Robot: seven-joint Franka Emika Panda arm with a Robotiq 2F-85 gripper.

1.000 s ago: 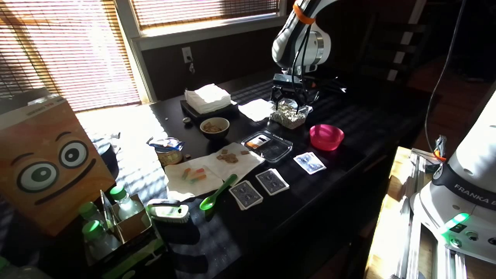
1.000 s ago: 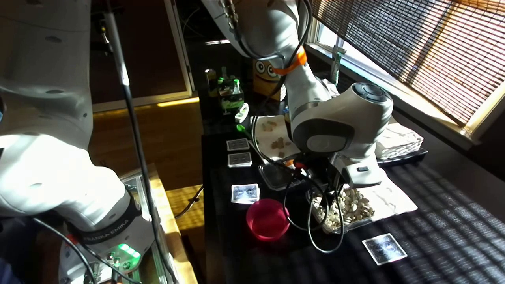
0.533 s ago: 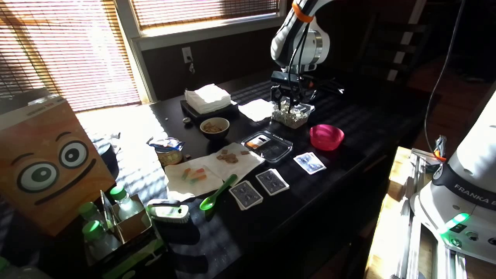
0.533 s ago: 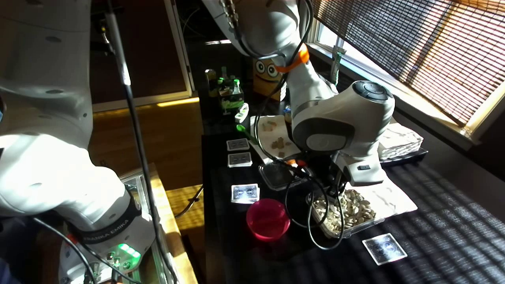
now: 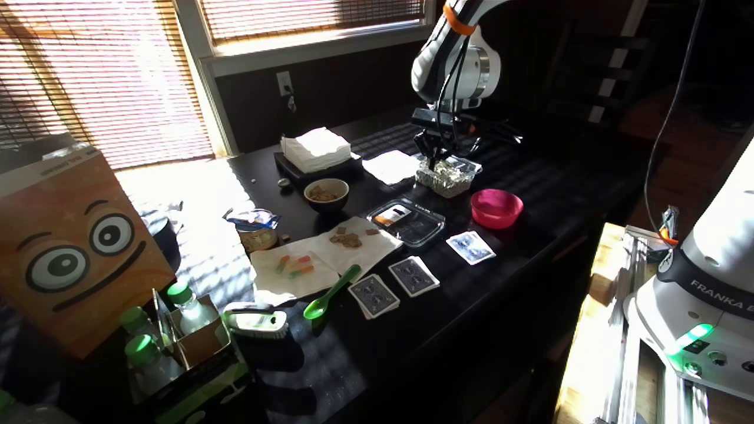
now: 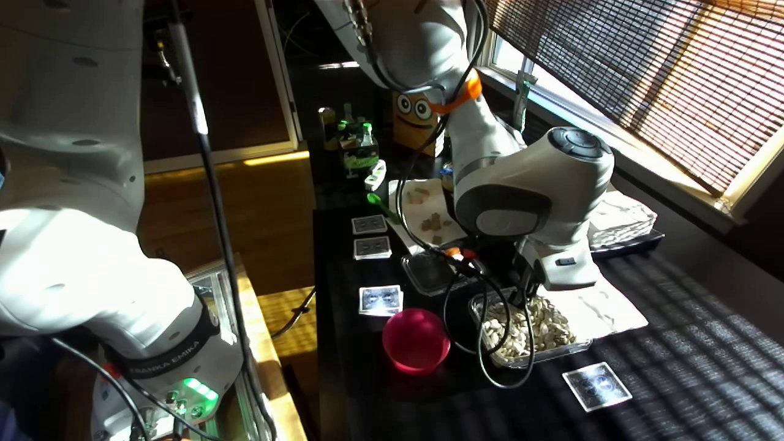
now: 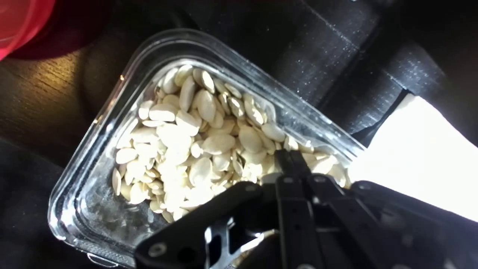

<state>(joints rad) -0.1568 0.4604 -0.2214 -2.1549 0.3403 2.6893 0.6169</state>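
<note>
Pale, flat seeds (image 7: pixel 218 144) fill most of a clear plastic container (image 7: pixel 101 124) on the dark table. My gripper (image 7: pixel 291 153) points down into it, its two black fingertips pressed together among the seeds near the side by a white napkin (image 7: pixel 418 160). Between the tips no seed can be made out; what lies beneath them is hidden. In both exterior views the gripper (image 5: pixel 432 166) reaches into the seeds (image 6: pixel 551 327), partly covered by cables in an exterior view. A pink bowl (image 5: pixel 496 211) stands a short way from the container.
A clear lid (image 5: pixel 421 227), card piles (image 5: pixel 471 247), a bowl of brown squares (image 5: pixel 326 200) and a napkin stack (image 5: pixel 318 150) surround the container. Further off lie a green spoon (image 5: pixel 331 294), a brush (image 5: pixel 256 321) and a bottle carrier (image 5: pixel 200 341). One card (image 6: pixel 597 386) lies alone.
My gripper has gone from wide open to shut inside the container. The container has shifted slightly, away from the napkin stack in an exterior view. The arm has moved only a little.
</note>
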